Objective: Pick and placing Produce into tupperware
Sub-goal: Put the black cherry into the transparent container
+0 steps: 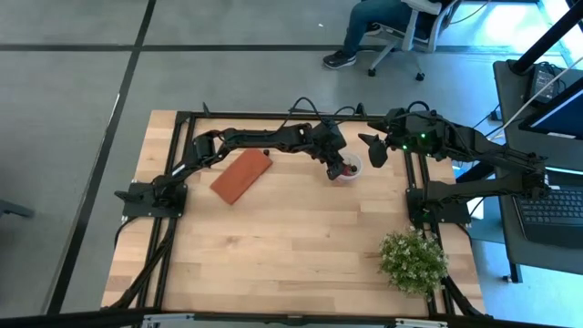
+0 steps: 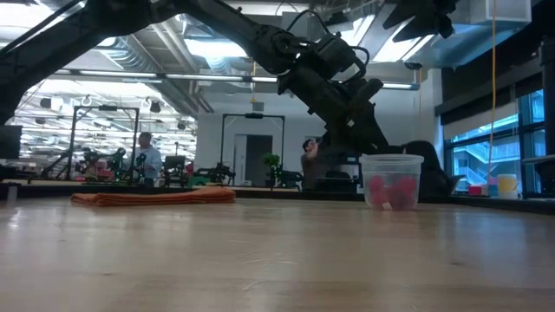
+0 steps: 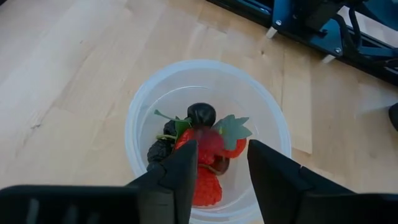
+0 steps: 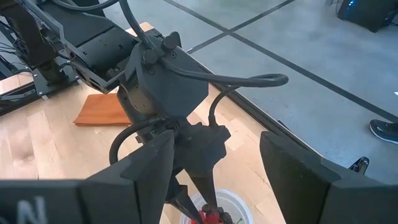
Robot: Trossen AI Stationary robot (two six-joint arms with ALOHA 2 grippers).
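The translucent cup (image 1: 348,169) stands on the table right of centre, toward the far edge. It holds several red strawberry-like berries (image 3: 205,183) and dark berries (image 3: 201,114). My left gripper (image 3: 222,155) is open, pointing down into the cup's mouth. A blurred red berry with a green top (image 3: 214,140) shows just beyond its fingertips, inside the cup. In the low view the cup (image 2: 392,180) shows red berries through its wall. My right gripper (image 4: 217,155) is open and empty, held above the table just right of the cup (image 4: 217,208).
A folded orange-brown cloth (image 1: 241,175) lies left of the cup under the left arm. A bushy green plant (image 1: 414,261) stands at the near right corner. A person sits on a chair (image 1: 383,23) beyond the far edge. Bare wood lies toward the near edge.
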